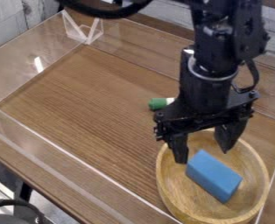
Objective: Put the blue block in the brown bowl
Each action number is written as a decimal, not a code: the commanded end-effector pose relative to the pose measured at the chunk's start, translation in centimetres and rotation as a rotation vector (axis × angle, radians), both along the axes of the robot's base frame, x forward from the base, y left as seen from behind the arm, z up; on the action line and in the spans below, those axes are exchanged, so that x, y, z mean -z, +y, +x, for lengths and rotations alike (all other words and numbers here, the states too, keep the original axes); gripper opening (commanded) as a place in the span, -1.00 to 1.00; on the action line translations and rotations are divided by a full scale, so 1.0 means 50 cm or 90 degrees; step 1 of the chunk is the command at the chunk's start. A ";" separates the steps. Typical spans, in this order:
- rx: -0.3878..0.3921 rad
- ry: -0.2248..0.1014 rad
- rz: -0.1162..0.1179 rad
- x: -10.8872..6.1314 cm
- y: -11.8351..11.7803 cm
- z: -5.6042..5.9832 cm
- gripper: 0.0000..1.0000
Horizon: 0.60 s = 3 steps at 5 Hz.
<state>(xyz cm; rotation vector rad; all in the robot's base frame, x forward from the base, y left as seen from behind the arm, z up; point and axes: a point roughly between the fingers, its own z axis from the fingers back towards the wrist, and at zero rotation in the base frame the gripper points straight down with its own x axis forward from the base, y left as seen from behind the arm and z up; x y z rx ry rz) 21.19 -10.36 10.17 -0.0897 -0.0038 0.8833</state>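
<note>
The blue block [214, 172] lies flat inside the brown bowl [165, 179] at the front right of the wooden table. My gripper [206, 147] hangs pointing down over the bowl's far half, just above and behind the block. Its jaws are open and nothing sits between the fingers. One black fingertip [179, 156] hangs inside the bowl's left rim, and the other is to the right of the block's far end. No finger touches the block.
A green-and-white marker [160, 104] lies behind the gripper, mostly hidden by it. Clear acrylic walls [35, 140] enclose the table, with a folded acrylic piece [81, 31] at the back left.
</note>
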 end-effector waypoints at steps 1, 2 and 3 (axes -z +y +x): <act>-0.034 -0.020 -0.018 -0.004 -0.010 0.006 1.00; -0.053 -0.017 -0.023 0.010 -0.012 0.006 1.00; -0.063 -0.012 -0.024 0.021 -0.014 0.006 1.00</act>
